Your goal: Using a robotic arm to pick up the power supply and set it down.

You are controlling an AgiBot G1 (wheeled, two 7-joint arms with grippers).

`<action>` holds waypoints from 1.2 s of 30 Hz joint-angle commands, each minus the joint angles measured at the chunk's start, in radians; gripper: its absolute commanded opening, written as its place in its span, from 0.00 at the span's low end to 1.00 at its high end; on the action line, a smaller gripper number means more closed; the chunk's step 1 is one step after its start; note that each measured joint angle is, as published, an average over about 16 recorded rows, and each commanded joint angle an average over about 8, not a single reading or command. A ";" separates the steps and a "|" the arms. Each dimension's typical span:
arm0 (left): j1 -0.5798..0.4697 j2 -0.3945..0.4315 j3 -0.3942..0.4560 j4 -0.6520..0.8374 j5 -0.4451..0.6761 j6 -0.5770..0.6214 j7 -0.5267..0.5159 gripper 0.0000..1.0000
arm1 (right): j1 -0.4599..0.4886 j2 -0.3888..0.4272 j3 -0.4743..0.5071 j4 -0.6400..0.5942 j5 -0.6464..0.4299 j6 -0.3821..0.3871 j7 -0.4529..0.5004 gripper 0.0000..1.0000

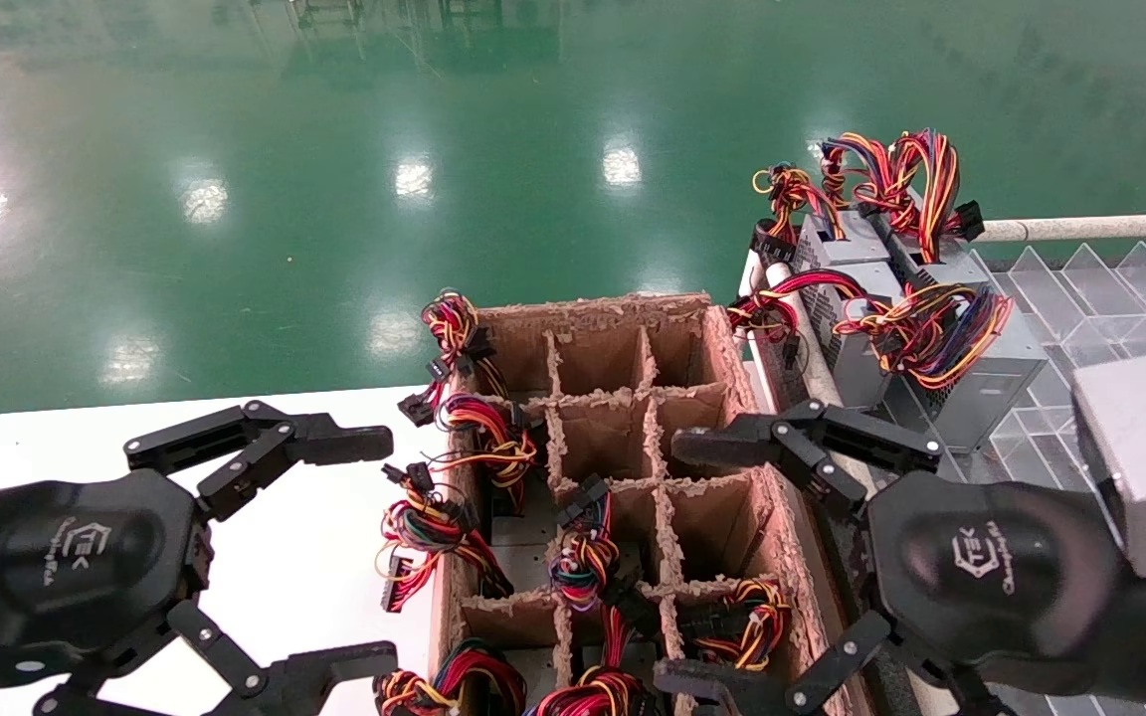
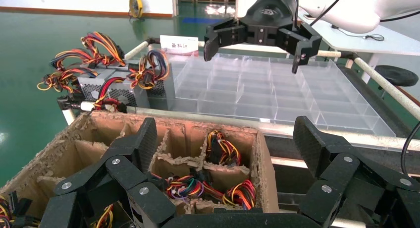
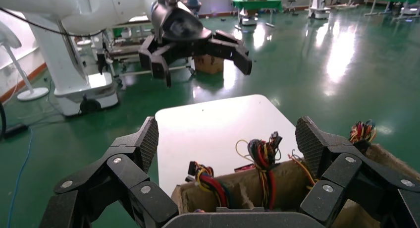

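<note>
In the head view, the left gripper [image 1: 359,542] is spread wide over the white table [image 1: 76,438], empty; the right gripper [image 1: 697,562] is spread above the cardboard box [image 1: 722,348], holding nothing. Power supplies [image 1: 931,328] are seen on the clear tray [image 1: 1110,298].

In the left wrist view, a label [image 2: 179,45] stands behind the tray, reading 备料区.

In the right wrist view, wire bundles [image 3: 262,156] rise from the box.

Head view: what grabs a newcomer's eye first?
The brown cardboard divider box at centre, its cells stuffed with red-yellow wire bundles. Both black grippers hang open, the left gripper over the white table, the right gripper over the box. Grey power supplies sit beyond on the clear tray.
</note>
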 commanded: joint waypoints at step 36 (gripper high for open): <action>0.000 0.000 0.000 0.000 0.000 0.000 0.000 0.00 | 0.407 -0.717 -0.286 -0.685 -0.472 0.587 -0.024 0.24</action>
